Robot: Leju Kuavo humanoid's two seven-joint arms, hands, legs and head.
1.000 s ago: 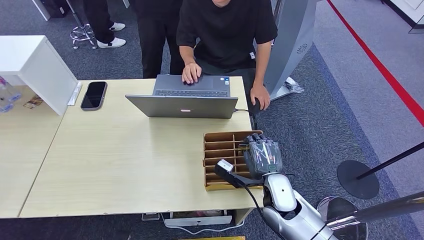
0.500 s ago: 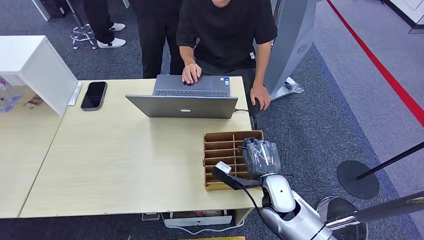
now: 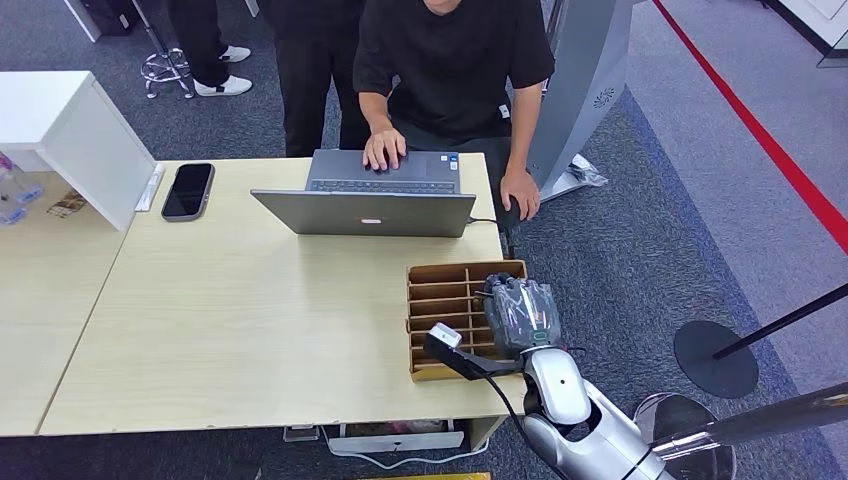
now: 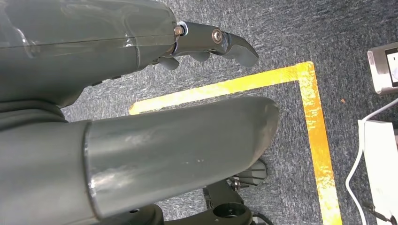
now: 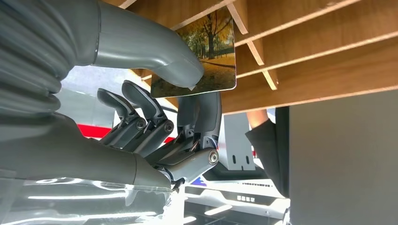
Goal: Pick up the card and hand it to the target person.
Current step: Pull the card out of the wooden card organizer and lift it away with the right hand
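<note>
The card [image 5: 206, 51], printed with autumn trees, is pinched between the thumb and fingers of my right hand [image 5: 155, 93], right against the wooden dividers of the slotted box [image 5: 319, 51]. In the head view my right hand [image 3: 522, 312] sits over the right side of that box [image 3: 440, 290], at the table's near right corner, and the hand hides the card. A person in a black shirt [image 3: 450, 60] sits across the table with one hand on a laptop [image 3: 365, 205]. My left hand [image 4: 141, 93] hangs over the floor, fingers apart, holding nothing.
A black phone [image 3: 187, 189] lies at the table's far left beside a white box [image 3: 70, 140]. Another person's legs [image 3: 205, 40] stand behind the table. A cable [image 3: 500, 390] runs from my right wrist. Yellow tape [image 4: 314, 131] marks the carpet.
My right hand has barely moved over the box's right side. The person and the laptop have stayed put.
</note>
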